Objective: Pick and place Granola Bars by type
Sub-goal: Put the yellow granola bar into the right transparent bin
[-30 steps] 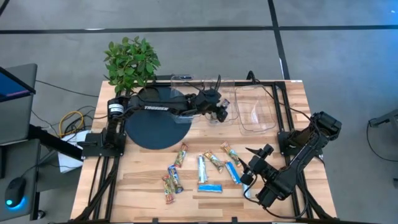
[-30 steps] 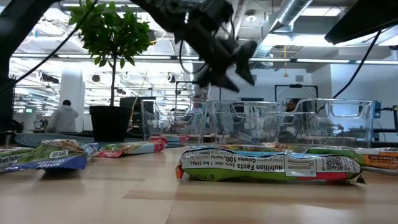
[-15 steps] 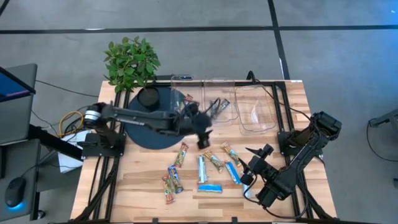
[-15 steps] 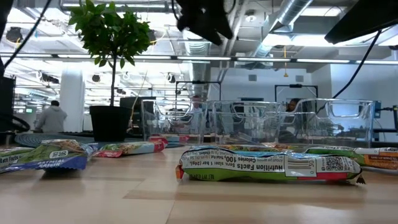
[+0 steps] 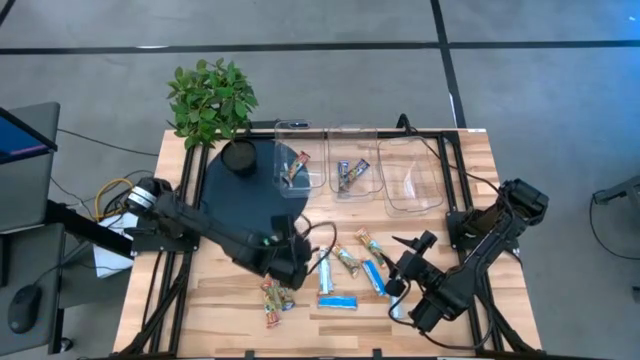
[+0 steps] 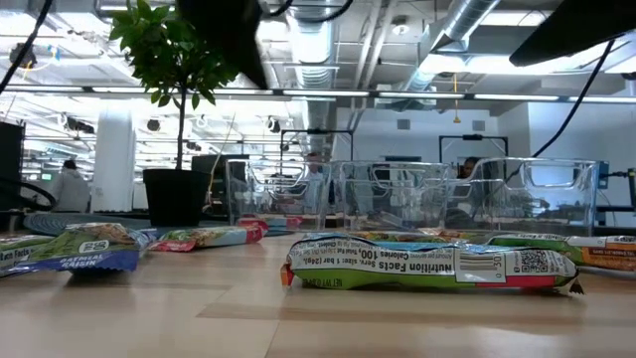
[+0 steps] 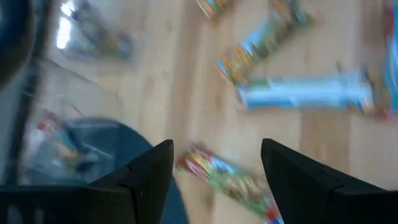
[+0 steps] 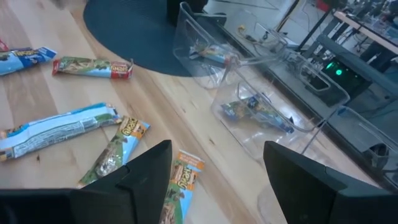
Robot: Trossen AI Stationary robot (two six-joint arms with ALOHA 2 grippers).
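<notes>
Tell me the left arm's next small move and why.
Probably lower the left gripper straight down onto the red-and-green bar between its open fingers, then close. In the high view that gripper hangs over the loose bars on the table, empty, and two tubs already hold bars. The right gripper waits open nearby.

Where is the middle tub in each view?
High: the middle tub sits back centre, bars inside.
Low: centre, at the table's far side.
Left wrist: cannot tell, blurred.
Right wrist: centre right, bars inside.
Landmark: the mat beside the tubs, in high and right wrist.
</notes>
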